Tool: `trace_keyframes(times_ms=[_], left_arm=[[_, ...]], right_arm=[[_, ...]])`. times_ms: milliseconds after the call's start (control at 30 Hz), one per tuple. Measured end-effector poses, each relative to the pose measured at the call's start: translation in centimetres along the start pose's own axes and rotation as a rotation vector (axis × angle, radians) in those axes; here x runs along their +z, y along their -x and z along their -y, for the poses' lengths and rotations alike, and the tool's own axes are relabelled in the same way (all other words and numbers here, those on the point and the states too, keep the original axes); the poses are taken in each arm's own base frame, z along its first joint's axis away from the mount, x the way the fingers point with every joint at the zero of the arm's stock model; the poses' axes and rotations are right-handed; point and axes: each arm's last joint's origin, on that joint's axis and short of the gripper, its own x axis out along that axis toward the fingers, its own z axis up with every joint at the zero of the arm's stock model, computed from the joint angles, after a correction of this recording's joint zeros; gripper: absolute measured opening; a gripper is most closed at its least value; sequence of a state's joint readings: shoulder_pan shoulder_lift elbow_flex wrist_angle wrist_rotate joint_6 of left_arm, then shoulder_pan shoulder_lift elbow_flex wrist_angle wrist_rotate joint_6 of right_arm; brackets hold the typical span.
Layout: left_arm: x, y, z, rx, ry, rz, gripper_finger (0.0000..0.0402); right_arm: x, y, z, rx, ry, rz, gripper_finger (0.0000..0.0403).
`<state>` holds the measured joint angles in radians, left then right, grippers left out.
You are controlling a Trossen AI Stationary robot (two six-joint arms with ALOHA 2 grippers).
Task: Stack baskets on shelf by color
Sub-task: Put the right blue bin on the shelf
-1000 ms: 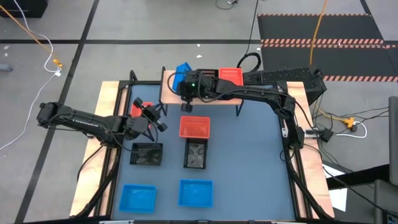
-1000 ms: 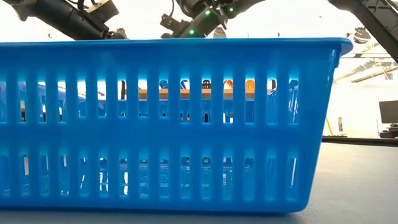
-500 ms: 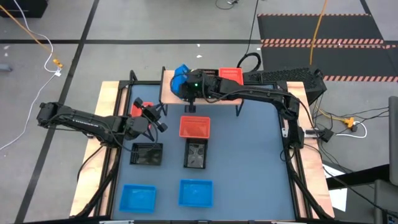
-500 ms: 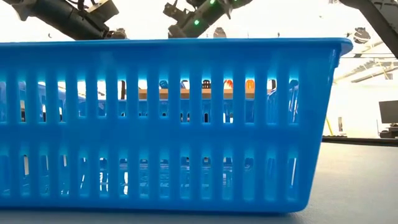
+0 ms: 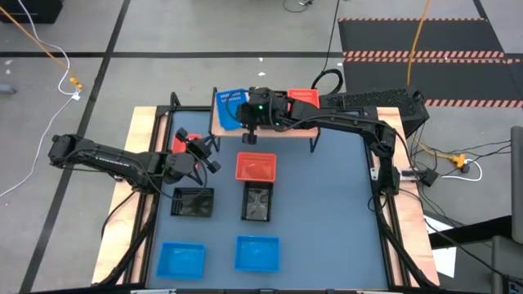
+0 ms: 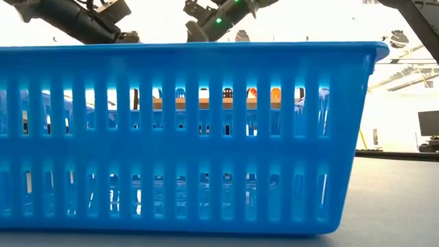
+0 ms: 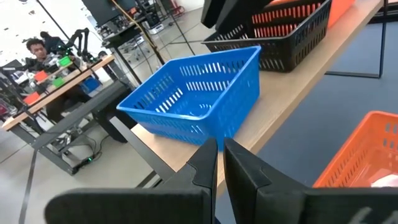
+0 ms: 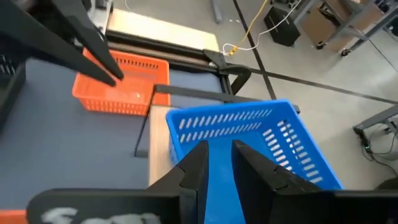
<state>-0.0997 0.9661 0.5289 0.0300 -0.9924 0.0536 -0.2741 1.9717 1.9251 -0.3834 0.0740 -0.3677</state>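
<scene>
Now blue basket (image 5: 231,104) upright on shelf (image 5: 219,124), slightly askew, right pincer (image 5: 248,137) nearly together, ungripping.

Both arms are dark, almost black, made of long thin segments with thicker joints. The right arm (image 5: 343,121) has a small green light near its wrist and black cables along the upper segment. The left arm (image 5: 106,157) looks the same, without a light. Each gripper has two flat, dark, tapered fingers (image 8: 196,168).
</scene>
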Motion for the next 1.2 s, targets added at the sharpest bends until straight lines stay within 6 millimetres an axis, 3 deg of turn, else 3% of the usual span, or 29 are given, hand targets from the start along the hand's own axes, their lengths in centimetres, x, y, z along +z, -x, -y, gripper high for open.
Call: trace_keyframes(times_ms=[167, 367, 667, 967, 1100, 1200], left_arm=[[-0.1, 0.0, 0.0, 0.000, -0.009, -0.008, 0.0031], [-0.2, 0.0, 0.0, -0.001, -0.006, -0.011, 0.0031], [-0.2, 0.0, 0.0, -0.001, -0.005, -0.011, 0.0031], [-0.2, 0.0, 0.0, 0.000, -0.012, -0.015, 0.0031], [-0.2, 0.0, 0.0, 0.001, -0.011, -0.015, 0.0031], [-0.1, -0.1, -0.1, 0.005, 0.002, -0.009, 0.0031]], right_arm=[[-0.4, 0.4, -0.1, 0.022, 0.002, -0.052, 0.0061], [-2.9, -1.7, -1.6, 0.133, 0.103, -0.053, 0.0061], [-4.7, -3.1, -2.0, 0.020, 0.246, 0.001, 0.0096], [-3.2, -2.1, -1.9, -0.025, 0.308, 0.095, 0.0145], [-0.8, -0.4, 0.0, -0.188, 0.371, 0.050, 0.0168], [1.6, 1.6, 1.9, -0.182, 0.349, 0.063, 0.0179]])
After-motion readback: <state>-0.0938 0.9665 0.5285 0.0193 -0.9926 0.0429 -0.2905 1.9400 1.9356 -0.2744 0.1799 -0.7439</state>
